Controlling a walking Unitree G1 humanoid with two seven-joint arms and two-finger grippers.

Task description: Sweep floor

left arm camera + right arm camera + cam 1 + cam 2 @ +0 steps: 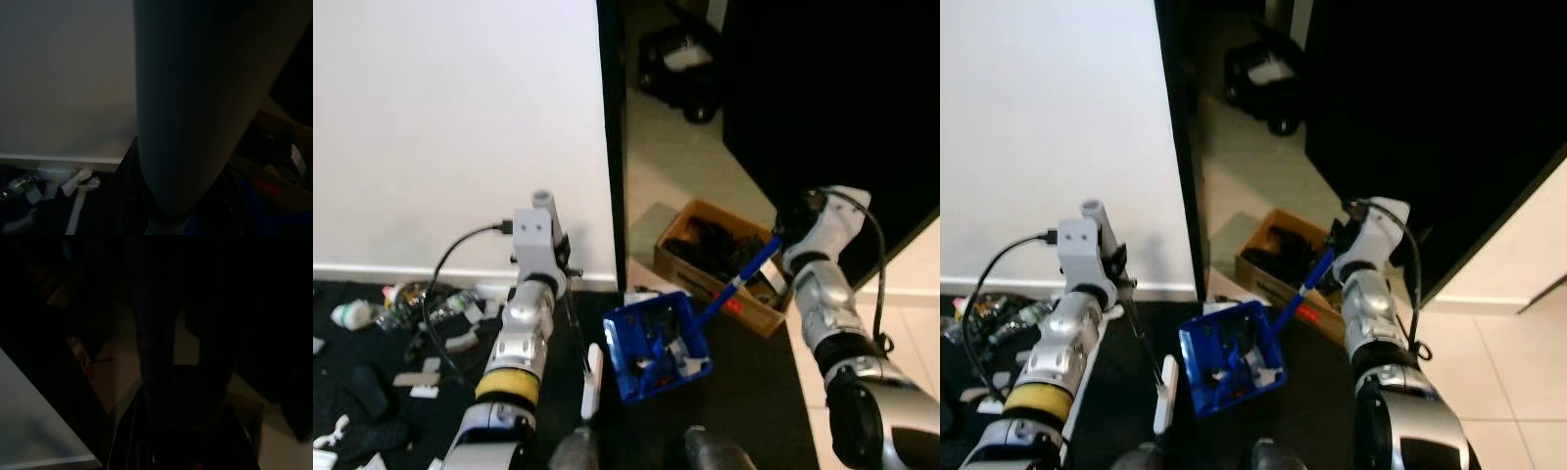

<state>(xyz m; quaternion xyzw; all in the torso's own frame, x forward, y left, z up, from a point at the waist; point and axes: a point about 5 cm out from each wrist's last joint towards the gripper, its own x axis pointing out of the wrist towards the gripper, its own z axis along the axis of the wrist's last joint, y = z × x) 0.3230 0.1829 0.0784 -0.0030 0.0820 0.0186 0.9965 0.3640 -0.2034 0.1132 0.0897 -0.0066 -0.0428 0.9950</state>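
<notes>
A blue dustpan (656,345) holding bits of litter hangs tilted over the dark floor in front of me. Its blue handle (744,276) runs up to my right gripper (781,241), which is shut on it. My left gripper (562,260), near the wall's corner, is shut on the thick grey handle of a brush; the white brush head (593,384) hangs down just left of the dustpan. Litter (411,315), including paper scraps and a plastic bottle, lies scattered on the dark floor at the left. Both wrist views are dark and blocked by a close handle.
A white wall (460,127) with a skirting board stands ahead on the left, ending in a dark edge. An open cardboard box (705,247) of dark items sits behind the dustpan. A black wheeled object (680,59) stands farther back. Pale tiles lie at the right.
</notes>
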